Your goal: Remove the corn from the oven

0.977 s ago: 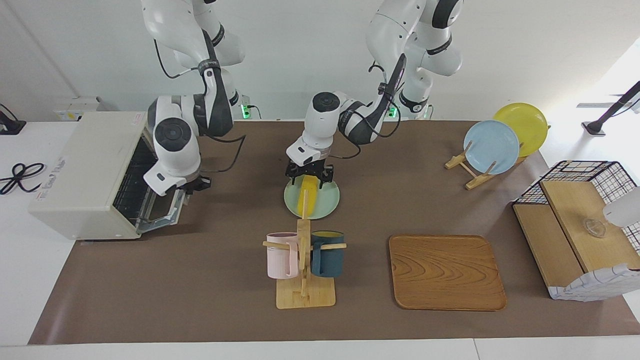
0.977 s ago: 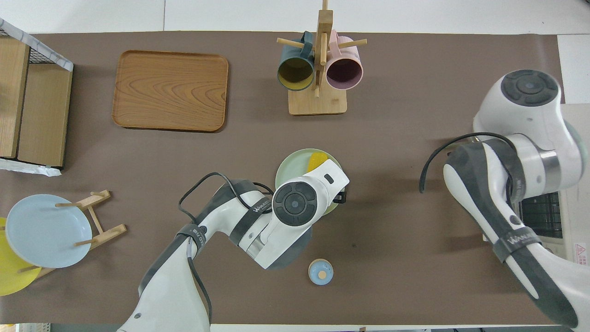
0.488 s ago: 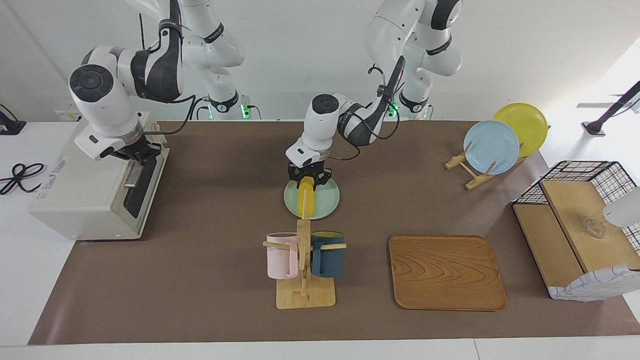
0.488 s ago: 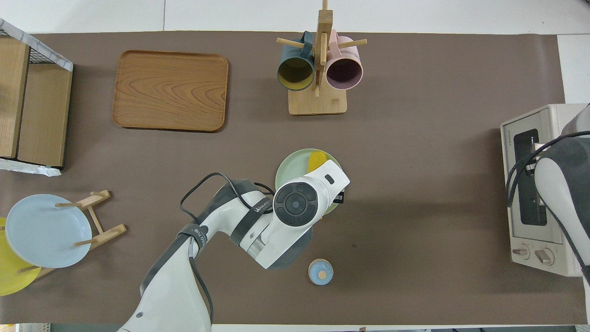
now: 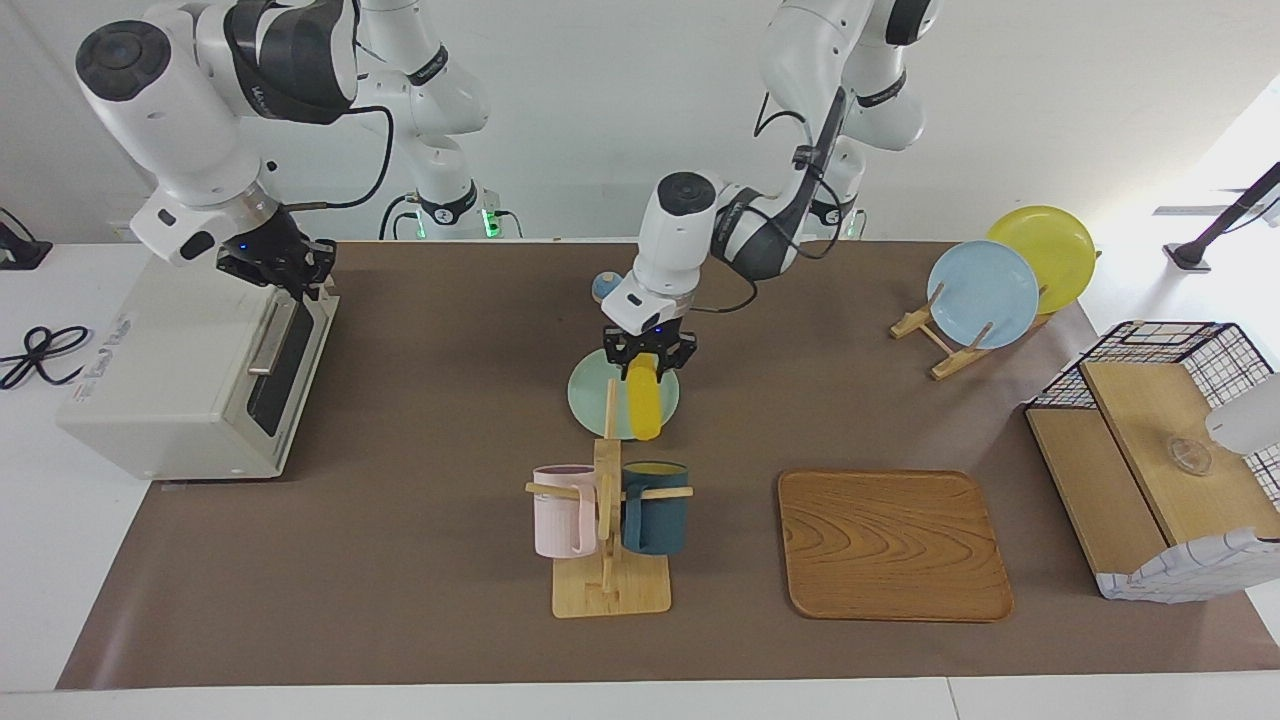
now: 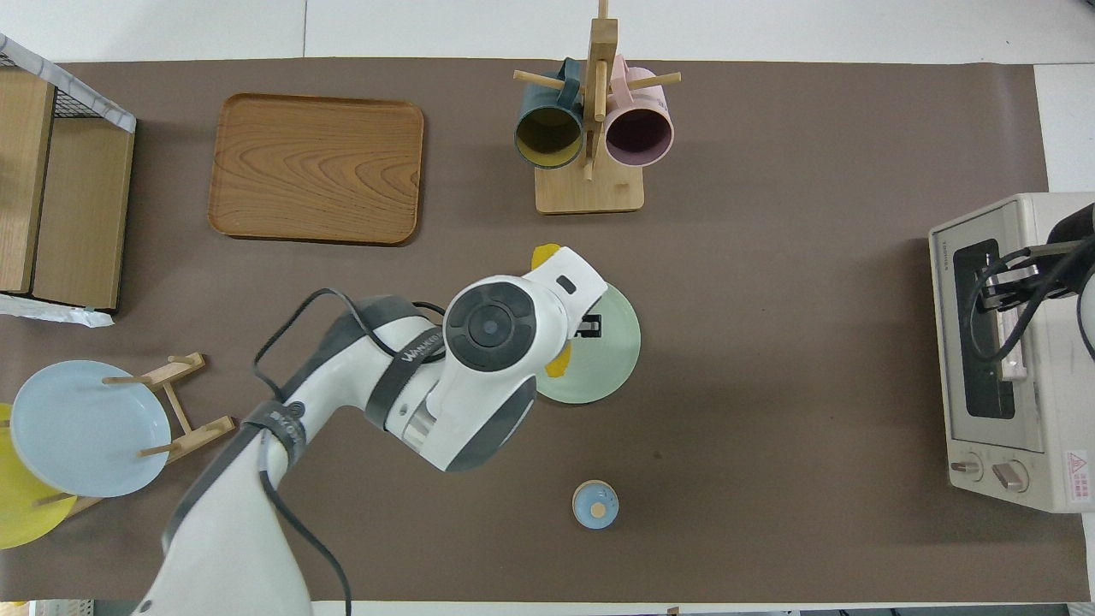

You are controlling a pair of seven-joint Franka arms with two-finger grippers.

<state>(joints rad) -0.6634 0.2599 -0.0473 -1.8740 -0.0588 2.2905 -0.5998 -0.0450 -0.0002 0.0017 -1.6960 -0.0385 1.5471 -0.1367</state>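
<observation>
The yellow corn [image 5: 643,405] hangs in my left gripper [image 5: 648,360], which is shut around its middle and holds it in the air over the pale green plate [image 5: 598,400]. In the overhead view the left arm covers most of the corn [image 6: 544,255] and part of the plate [image 6: 609,359]. The cream-white oven [image 5: 170,370] stands at the right arm's end of the table with its door shut. My right gripper [image 5: 278,266] is just above the top edge of the door, over the silver handle [image 5: 267,342]. The oven [image 6: 1056,359] and right gripper [image 6: 1005,287] also show in the overhead view.
A mug rack [image 5: 608,585] with a pink and a dark blue mug stands farther from the robots than the plate. A wooden tray [image 5: 890,545], a plate stand [image 5: 940,340] with blue and yellow plates, a wire-and-wood basket [image 5: 1160,460] and a small blue round lid [image 6: 594,503] are also on the table.
The oven door, open a second ago, is now shut, and my right gripper has risen from it. My left gripper closed on the corn and lifted it off the plate.
</observation>
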